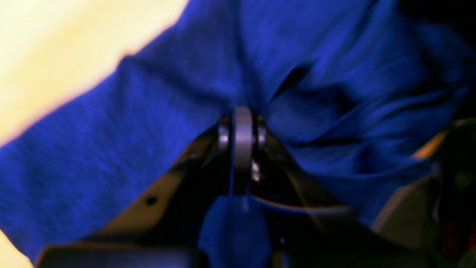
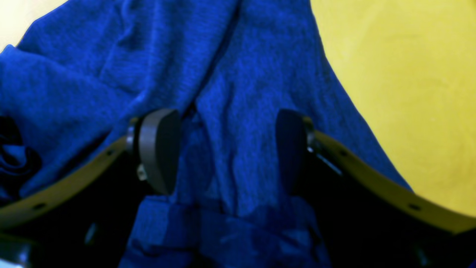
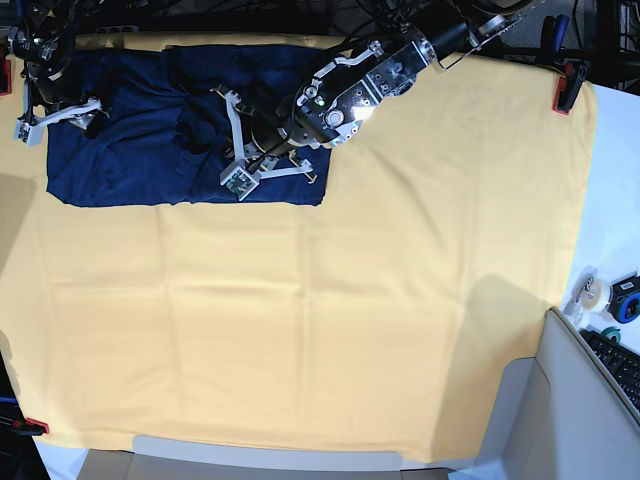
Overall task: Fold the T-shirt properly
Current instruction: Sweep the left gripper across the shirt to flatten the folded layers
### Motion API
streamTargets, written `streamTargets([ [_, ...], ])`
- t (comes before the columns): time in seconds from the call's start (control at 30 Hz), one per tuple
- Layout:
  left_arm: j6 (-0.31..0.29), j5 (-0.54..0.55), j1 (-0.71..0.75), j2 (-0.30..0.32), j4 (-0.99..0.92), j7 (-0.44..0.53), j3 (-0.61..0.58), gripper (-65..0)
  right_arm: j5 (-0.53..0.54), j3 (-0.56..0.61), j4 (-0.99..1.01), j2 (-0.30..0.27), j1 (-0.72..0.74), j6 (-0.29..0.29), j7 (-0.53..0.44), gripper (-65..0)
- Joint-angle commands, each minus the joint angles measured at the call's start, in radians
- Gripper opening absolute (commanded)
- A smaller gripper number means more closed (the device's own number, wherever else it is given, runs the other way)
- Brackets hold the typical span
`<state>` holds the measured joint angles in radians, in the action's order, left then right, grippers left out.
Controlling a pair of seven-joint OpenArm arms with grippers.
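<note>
Left claw [image 1: 242, 128] was pinched on T-shirt [image 3: 140, 140] fabric mid-fold; right claw [image 2: 227, 149] spread, cloth below its pads. Shirt lay bunched at bench [image 3: 400, 330] far-left corner. Next probably: carry fold over, flatten

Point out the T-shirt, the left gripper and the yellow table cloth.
T-shirt [image 3: 120, 150]: base view, flat navy body panel.
Left gripper [image 1: 243, 123]: left wrist view, closed fingertips pinching the fabric.
Yellow table cloth [image 3: 330, 320]: base view, bare middle area.
</note>
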<state>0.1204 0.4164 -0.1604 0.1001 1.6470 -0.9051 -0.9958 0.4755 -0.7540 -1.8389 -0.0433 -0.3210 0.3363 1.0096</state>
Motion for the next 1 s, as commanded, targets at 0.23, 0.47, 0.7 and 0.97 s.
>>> streamTargets([
  [0.23, -0.001, -0.162, 0.018, -0.056, -0.012, 0.074, -0.016, -64.5, 0.012, -0.003, -0.017, -0.005, 0.000, 0.002, -0.021, -25.6],
  [0.47, -0.008, -0.162, 0.022, -0.135, -0.009, 0.117, -0.074, -64.5, 0.012, -0.002, -0.018, -0.004, 0.001, 0.002, -0.021, -25.6],
  [0.7, -0.009, -0.161, 0.023, -0.133, -0.006, 0.346, -0.088, -64.4, 0.012, -0.002, -0.017, -0.005, 0.001, 0.002, -0.021, -25.6],
  [0.97, -0.005, -0.161, 0.041, 0.049, 0.206, 0.352, -0.082, -64.2, 0.016, -0.005, -0.022, -0.060, 0.024, 0.030, -0.021, -25.3],
])
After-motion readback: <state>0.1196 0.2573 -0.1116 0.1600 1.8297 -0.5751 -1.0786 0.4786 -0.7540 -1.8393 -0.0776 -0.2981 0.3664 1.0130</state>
